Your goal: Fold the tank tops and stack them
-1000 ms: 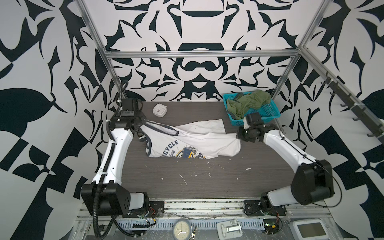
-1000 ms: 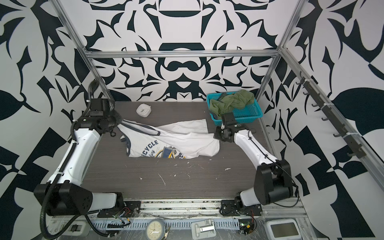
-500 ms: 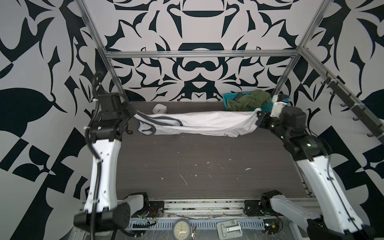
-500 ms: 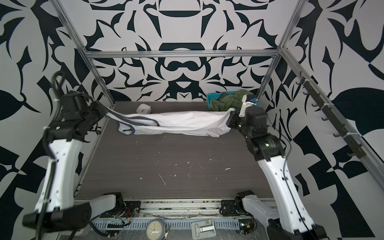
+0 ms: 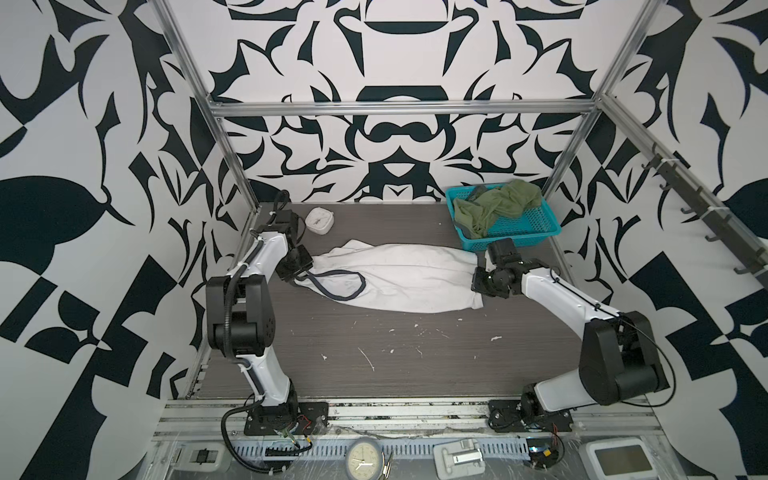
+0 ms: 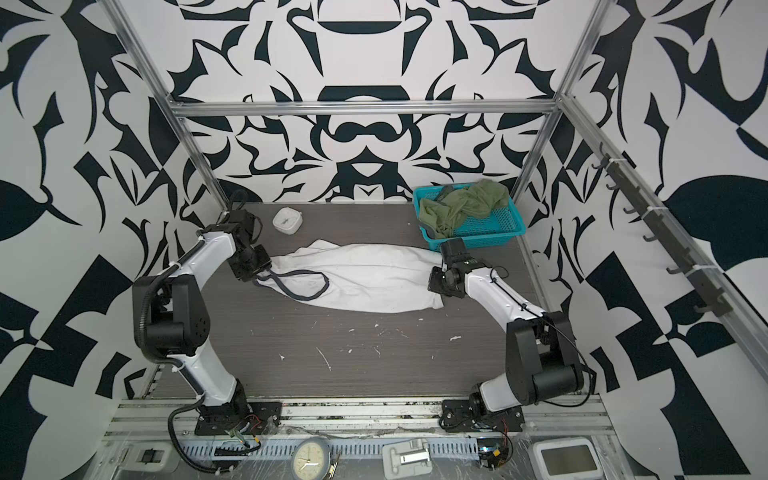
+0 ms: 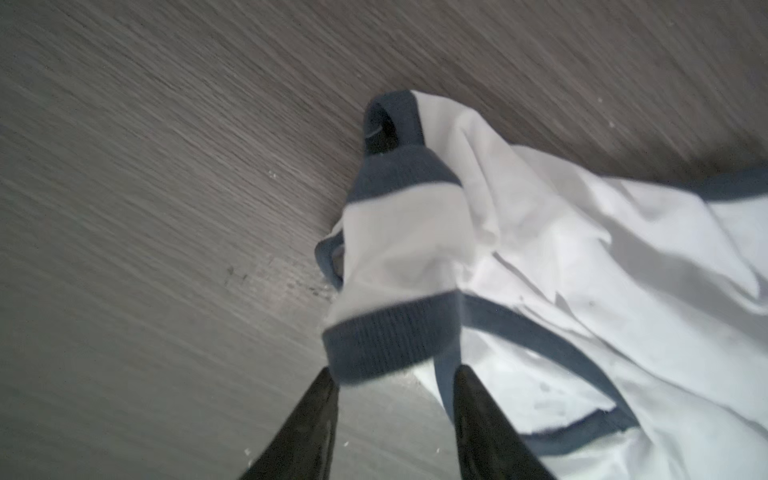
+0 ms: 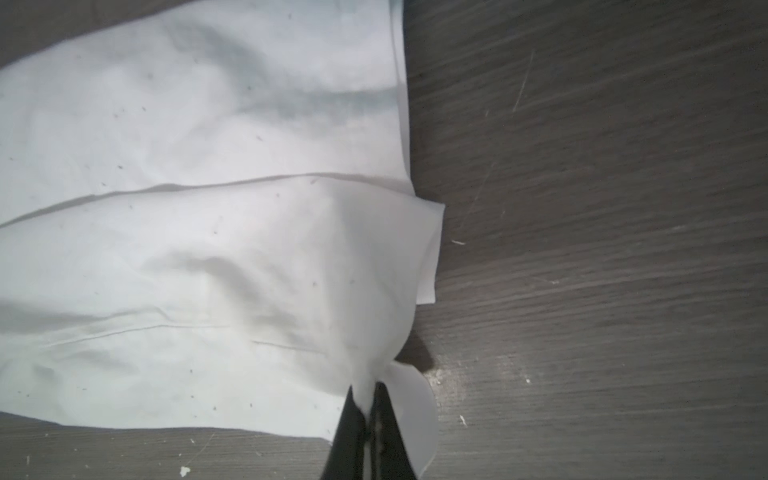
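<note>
The white tank top [image 5: 399, 274] [image 6: 365, 278] with navy trim lies stretched out sideways across the back half of the table, plain side up. My left gripper [image 7: 395, 382] [image 5: 297, 270] is open at the shirt's strap end. A navy-edged strap [image 7: 390, 345] lies loose just past its fingertips [image 7: 326, 390]. My right gripper [image 8: 368, 399] [image 5: 478, 286] is shut on the hem corner at the opposite end, low over the table. The olive green tank top [image 5: 494, 205] [image 6: 461, 203] sits crumpled in the teal basket.
The teal basket [image 5: 536, 230] stands at the back right corner, close behind my right wrist. A small white square clock [image 5: 320, 219] sits at the back left, near my left arm. White flecks dot the dark wood table [image 5: 395, 357].
The shirt, held taut in the air between both grippers half a second ago, now lies on the table. Both arms came down. My left gripper has opened and let go of the strap.
</note>
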